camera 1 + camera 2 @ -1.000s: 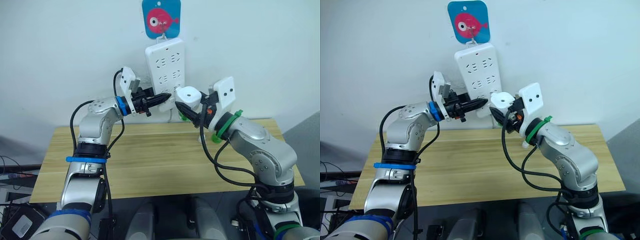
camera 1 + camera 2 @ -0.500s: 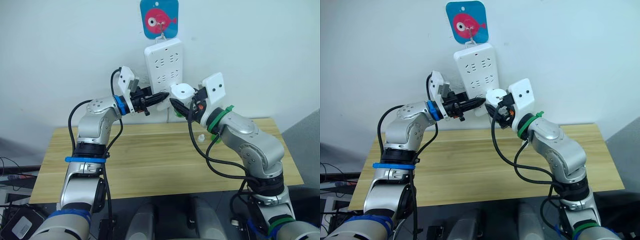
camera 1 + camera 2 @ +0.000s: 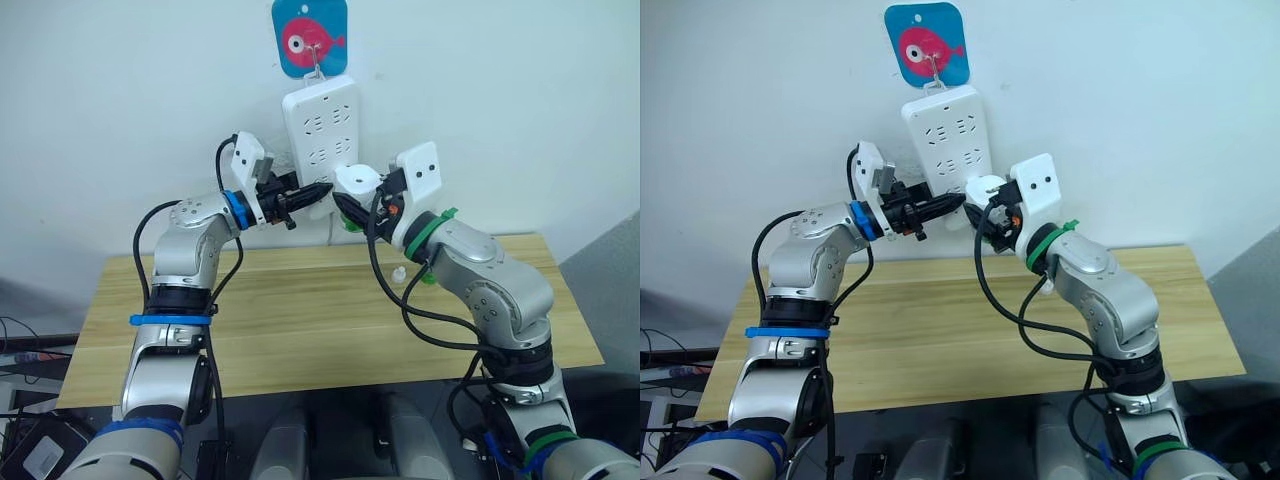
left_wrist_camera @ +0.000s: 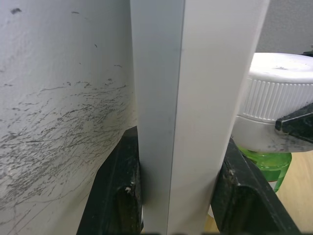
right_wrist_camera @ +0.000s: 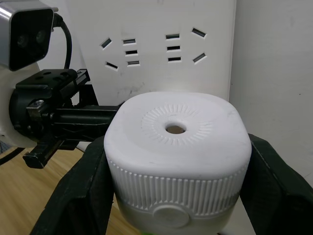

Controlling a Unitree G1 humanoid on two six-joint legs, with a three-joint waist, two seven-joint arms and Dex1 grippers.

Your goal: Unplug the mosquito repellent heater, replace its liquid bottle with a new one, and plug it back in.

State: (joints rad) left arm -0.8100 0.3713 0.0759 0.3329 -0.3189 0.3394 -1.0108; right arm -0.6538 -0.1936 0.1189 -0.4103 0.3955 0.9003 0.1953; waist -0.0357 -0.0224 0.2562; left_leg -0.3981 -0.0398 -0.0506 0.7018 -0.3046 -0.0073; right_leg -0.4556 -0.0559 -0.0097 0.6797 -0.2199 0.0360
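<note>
A light wooden table stands against the white wall, its top made of long planks running side to side. Near its back edge on the right side lies a small clear cap-like piece, with something green just beside it, too hidden to identify.

We see a plain white wall behind a light wooden tabletop. A blue square hanger with a pink fish hangs on it. Grey panel at right.
</note>
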